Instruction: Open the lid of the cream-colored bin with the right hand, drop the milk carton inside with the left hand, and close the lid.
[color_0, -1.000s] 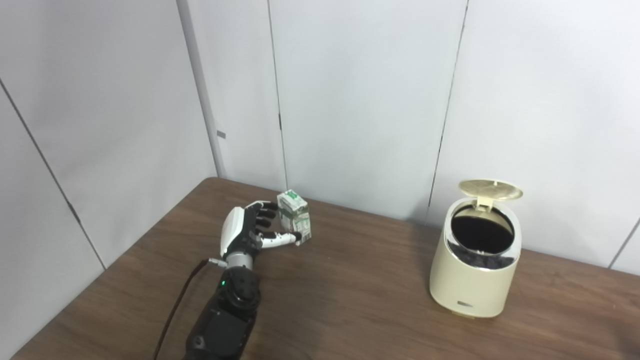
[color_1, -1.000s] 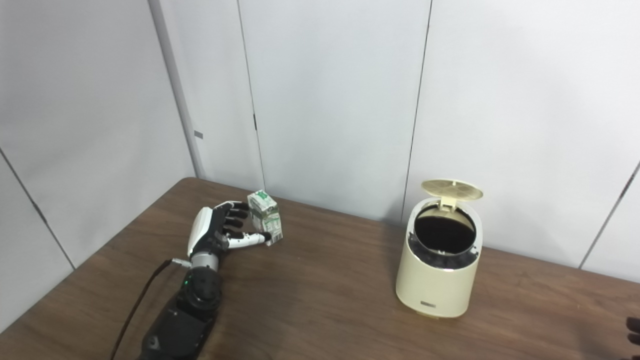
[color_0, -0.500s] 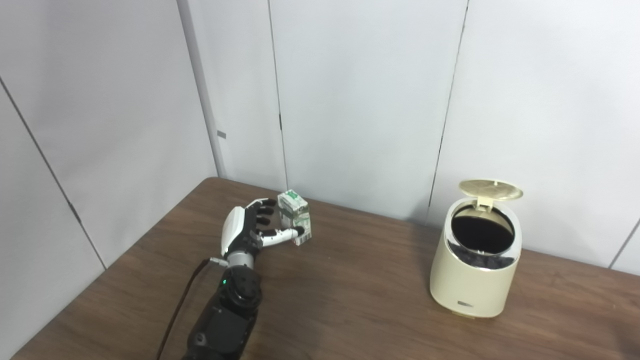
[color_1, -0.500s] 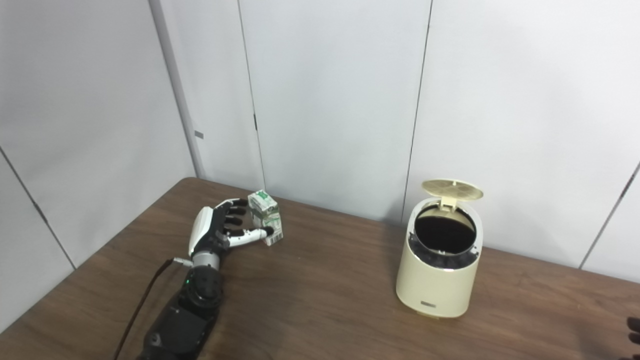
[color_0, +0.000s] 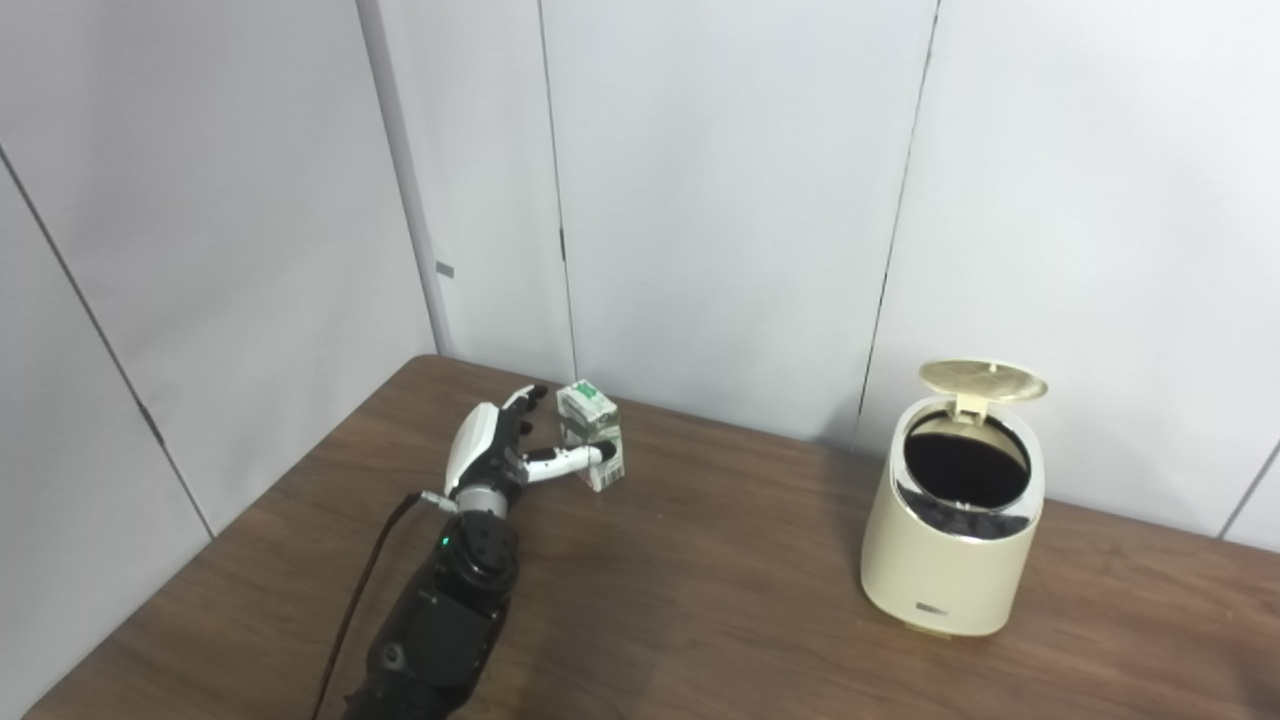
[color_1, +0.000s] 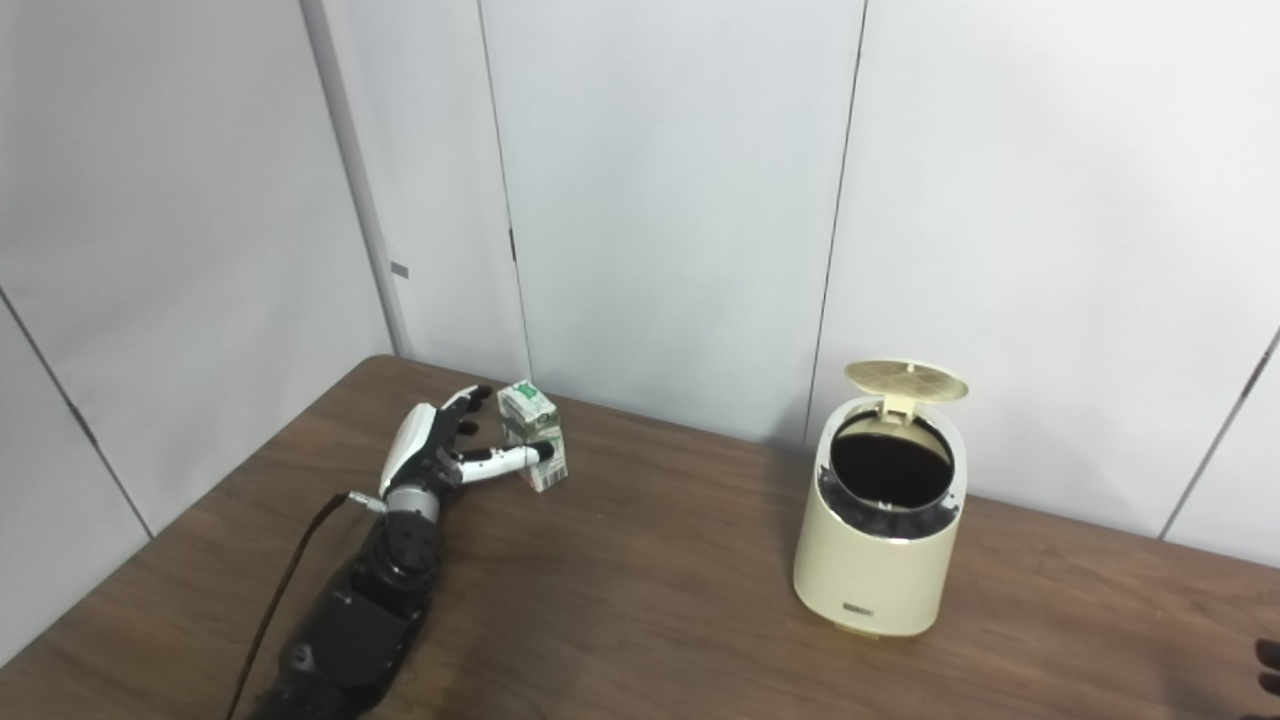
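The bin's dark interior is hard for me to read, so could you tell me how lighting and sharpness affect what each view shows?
Left eye view: soft, even light, only faint shadows on the table; the cream-colored bin shows a black opening, contents unreadable. Right eye view: the same flat light; the milk carton print is too small and soft to read, and the left robot hand partly covers it.

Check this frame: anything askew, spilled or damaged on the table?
Nothing stands out. The milk carton stands upright by the left robot hand; the cream-colored bin is upright, its lid raised, and no spill shows on the table.
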